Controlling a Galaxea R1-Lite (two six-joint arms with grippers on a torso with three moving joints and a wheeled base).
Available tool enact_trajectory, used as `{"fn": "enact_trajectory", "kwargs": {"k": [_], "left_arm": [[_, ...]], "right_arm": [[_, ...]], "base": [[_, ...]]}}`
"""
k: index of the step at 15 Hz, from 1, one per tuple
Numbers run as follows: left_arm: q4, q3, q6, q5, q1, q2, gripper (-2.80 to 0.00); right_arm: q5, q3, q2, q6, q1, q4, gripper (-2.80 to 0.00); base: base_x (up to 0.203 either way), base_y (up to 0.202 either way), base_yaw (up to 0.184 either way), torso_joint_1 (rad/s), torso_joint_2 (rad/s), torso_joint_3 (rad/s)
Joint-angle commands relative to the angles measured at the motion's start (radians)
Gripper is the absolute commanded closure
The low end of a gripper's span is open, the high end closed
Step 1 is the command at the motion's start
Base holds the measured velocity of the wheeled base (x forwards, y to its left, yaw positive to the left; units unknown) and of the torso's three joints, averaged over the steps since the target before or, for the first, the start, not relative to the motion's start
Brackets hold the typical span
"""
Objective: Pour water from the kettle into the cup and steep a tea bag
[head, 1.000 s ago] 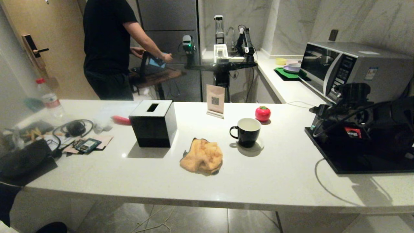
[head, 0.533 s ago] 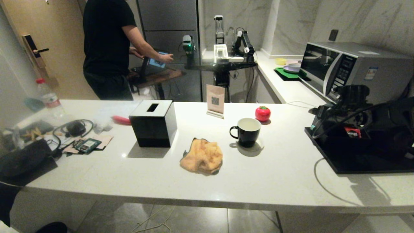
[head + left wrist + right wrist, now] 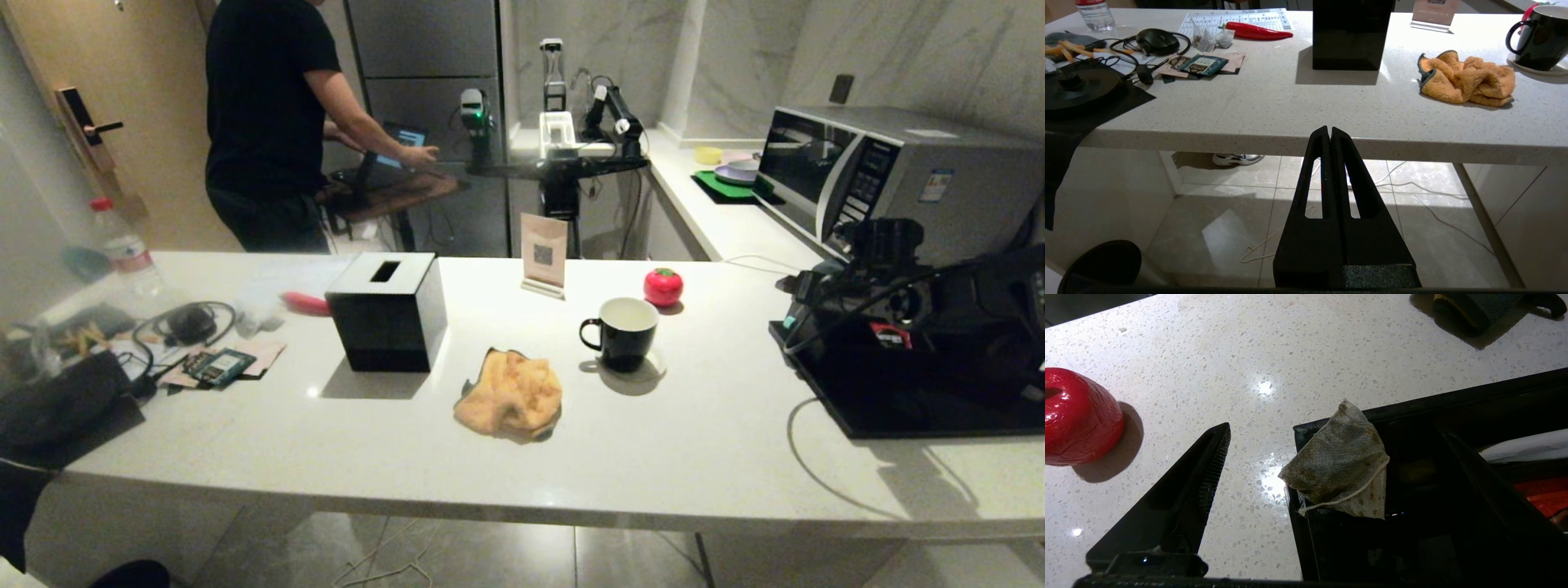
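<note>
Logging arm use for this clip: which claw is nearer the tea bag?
Right. The right claw is open over the tea bag at the black box's corner; the left claw is shut, parked above counter height, just out past the near edge.

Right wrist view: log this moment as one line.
right gripper: open, over tea bag on black box corner | left gripper: shut, parked | cup: empty

Kitchen w/ stone counter point(image 3: 669, 441), microwave point(image 3: 882, 175), tap point(image 3: 581, 82), marble walls
</note>
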Motion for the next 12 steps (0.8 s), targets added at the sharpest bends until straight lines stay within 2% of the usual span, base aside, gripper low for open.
{"fn": "enact_trajectory", "kwargs": {"k": [1, 3, 4, 12], "left_arm": [[0.000, 0.000, 0.000, 0.000, 0.000, 0.001, 0.00], [0.000, 0.000, 0.000, 0.000, 0.000, 0.001, 0.00], [0.000, 0.000, 0.000, 0.000, 0.000, 0.001, 0.00], [0.000, 0.000, 0.000, 0.000, 0.000, 0.001, 0.00]], "right_arm": [[0.000, 0.001, 0.001, 0.002, 0.002, 0.000, -2.80], [-0.001, 0.002, 0.001, 0.002, 0.008, 0.000, -2.80], [-0.001, 0.005, 0.001, 0.002, 0.011, -0.006, 0.00], [-0.001, 0.003, 0.008, 0.002, 0.022, -0.029, 0.00]], "base": [[0.000, 0.000, 0.000, 0.000, 0.00, 0.000], [0.000, 0.000, 0.000, 0.000, 0.00, 0.000], [0.000, 0.000, 0.000, 0.000, 0.00, 0.000], [0.000, 0.000, 0.000, 0.000, 0.00, 0.000]]}}
